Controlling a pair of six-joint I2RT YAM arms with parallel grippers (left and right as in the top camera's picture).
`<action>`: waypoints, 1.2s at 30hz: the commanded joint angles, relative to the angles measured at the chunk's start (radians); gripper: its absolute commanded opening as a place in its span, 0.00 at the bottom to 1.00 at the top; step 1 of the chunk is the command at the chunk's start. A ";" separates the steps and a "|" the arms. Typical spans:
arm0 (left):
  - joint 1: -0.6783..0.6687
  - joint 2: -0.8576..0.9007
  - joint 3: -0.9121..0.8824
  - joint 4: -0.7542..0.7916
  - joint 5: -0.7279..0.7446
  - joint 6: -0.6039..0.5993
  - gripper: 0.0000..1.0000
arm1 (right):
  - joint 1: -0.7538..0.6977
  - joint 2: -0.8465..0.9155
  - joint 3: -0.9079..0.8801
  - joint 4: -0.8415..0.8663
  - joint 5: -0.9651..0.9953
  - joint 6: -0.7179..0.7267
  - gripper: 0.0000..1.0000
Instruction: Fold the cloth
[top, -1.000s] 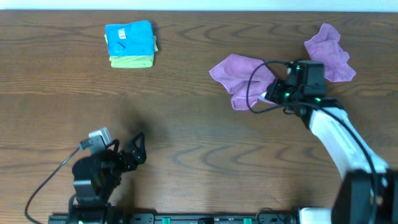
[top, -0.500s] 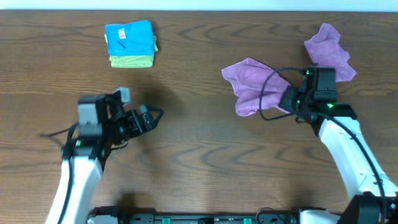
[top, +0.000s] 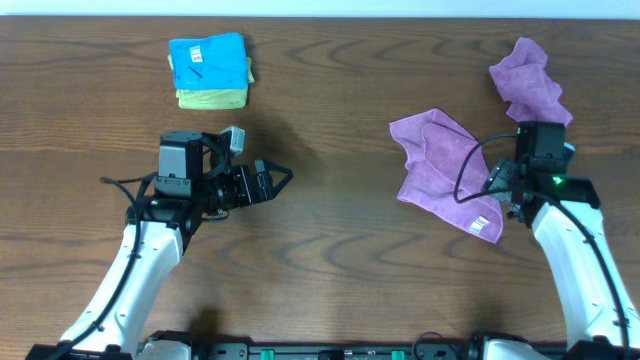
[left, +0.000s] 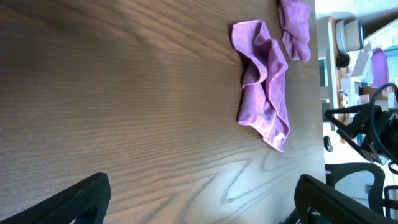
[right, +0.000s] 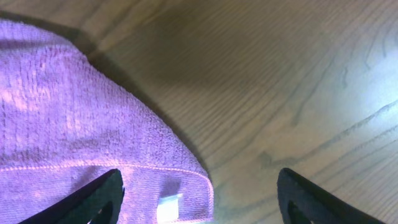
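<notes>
Overhead: cloth rumpled on table, right side, R gripper at its corner, L gripper well apart. L wrist: jaws wide, empty. R wrist: jaws apart over tag, nothing clamped; grabbing 2 layers here = skewed fold.

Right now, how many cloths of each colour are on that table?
Purple: 2, the cloth with the white tag and the crumpled cloth
Blue: 1, the folded blue cloth
Yellow-green: 1, the folded yellow-green cloth under it
Total: 4
</notes>
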 joint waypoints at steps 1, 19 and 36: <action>-0.006 0.000 0.025 0.005 0.016 0.014 0.96 | -0.004 -0.011 0.002 0.055 -0.149 -0.219 0.76; -0.006 0.000 0.025 0.007 0.016 0.014 0.96 | 0.147 0.272 0.022 0.363 -0.504 -0.364 0.69; -0.006 0.000 0.025 0.007 0.021 0.015 0.96 | 0.238 0.353 0.059 0.489 -0.353 -0.352 0.58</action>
